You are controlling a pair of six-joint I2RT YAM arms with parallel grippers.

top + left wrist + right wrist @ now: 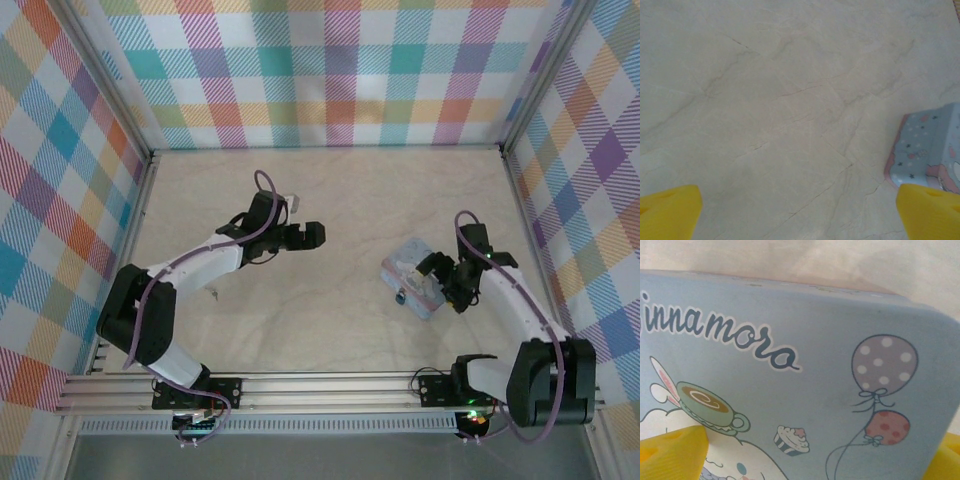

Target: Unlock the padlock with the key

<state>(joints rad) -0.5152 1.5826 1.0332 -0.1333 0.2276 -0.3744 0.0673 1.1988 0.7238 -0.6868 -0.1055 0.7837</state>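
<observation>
Pale counter; left claw gapes wide, empty, near centre; right claw spread wide over blue tin at 3 o'clock, gripping nothing; padlock, dark speck, at tin's 7 o'clock edge.

robot lab cell, with plaid walls and aluminium rail.

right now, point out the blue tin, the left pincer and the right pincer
blue tin (805, 365), right wrist view, on its printed lid
left pincer (314, 236), top view, between its fingertips
right pincer (441, 282), top view, between its fingertips
</observation>
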